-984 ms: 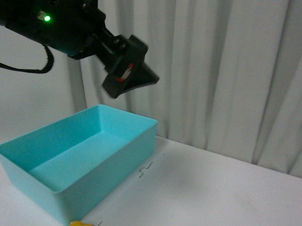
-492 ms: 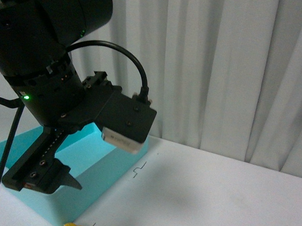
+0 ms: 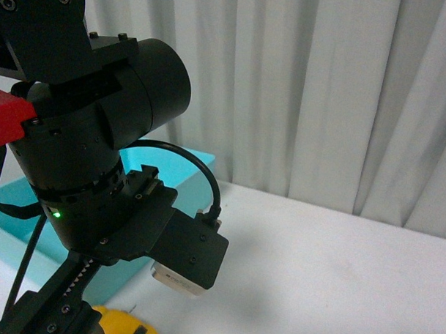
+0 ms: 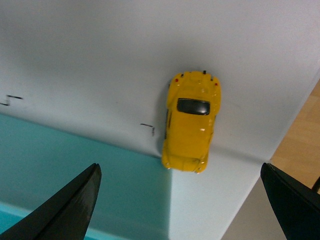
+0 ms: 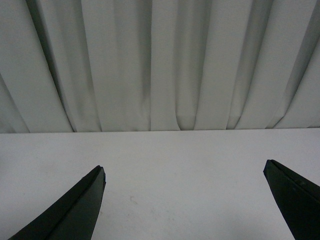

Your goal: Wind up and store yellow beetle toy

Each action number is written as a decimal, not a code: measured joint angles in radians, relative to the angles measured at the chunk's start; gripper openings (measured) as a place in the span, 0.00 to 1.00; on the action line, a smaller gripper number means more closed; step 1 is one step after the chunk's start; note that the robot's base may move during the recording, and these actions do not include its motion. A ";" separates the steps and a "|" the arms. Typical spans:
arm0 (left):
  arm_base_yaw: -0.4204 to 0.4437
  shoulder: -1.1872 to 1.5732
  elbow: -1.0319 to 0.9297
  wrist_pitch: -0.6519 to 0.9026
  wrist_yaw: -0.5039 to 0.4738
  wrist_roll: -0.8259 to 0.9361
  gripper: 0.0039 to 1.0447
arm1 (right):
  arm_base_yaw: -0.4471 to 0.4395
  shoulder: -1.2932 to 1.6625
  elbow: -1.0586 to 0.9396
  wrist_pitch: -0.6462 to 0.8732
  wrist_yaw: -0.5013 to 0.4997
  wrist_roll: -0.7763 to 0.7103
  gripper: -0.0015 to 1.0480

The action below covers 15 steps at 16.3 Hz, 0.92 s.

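Observation:
The yellow beetle toy (image 4: 191, 122) rests on the white table right beside a corner of the teal bin (image 4: 75, 170), close to the table's edge. In the front view only a sliver of the yellow beetle toy (image 3: 126, 326) shows at the bottom, under the black left arm. My left gripper (image 4: 182, 205) hangs above the toy, open wide, with nothing between its black fingers (image 4: 75, 205). My right gripper (image 5: 185, 200) is open over bare white table, facing the curtain, and holds nothing.
The teal bin (image 3: 181, 160) is mostly hidden behind the left arm (image 3: 98, 163) in the front view. A white curtain (image 3: 306, 89) hangs behind the table. Wooden floor (image 4: 305, 130) shows past the table edge near the toy. Small black marks (image 4: 147, 126) are drawn on the table.
The left arm has swung down and forward over the bin and toy, now filling the left of the front view. More of the toy shows at the bottom edge.

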 joint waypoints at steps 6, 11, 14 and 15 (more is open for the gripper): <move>0.043 0.086 -0.133 0.167 0.052 -0.049 0.94 | 0.000 0.000 0.000 0.000 0.000 0.000 0.94; 0.088 0.144 -0.153 0.255 0.098 0.292 0.94 | 0.000 0.000 0.000 0.000 0.000 0.000 0.94; 0.102 0.178 -0.158 0.293 0.103 0.401 0.94 | 0.000 0.000 0.000 0.000 0.000 0.000 0.94; 0.105 0.188 -0.158 0.305 0.105 0.435 0.90 | 0.000 0.000 0.000 0.000 0.000 0.000 0.94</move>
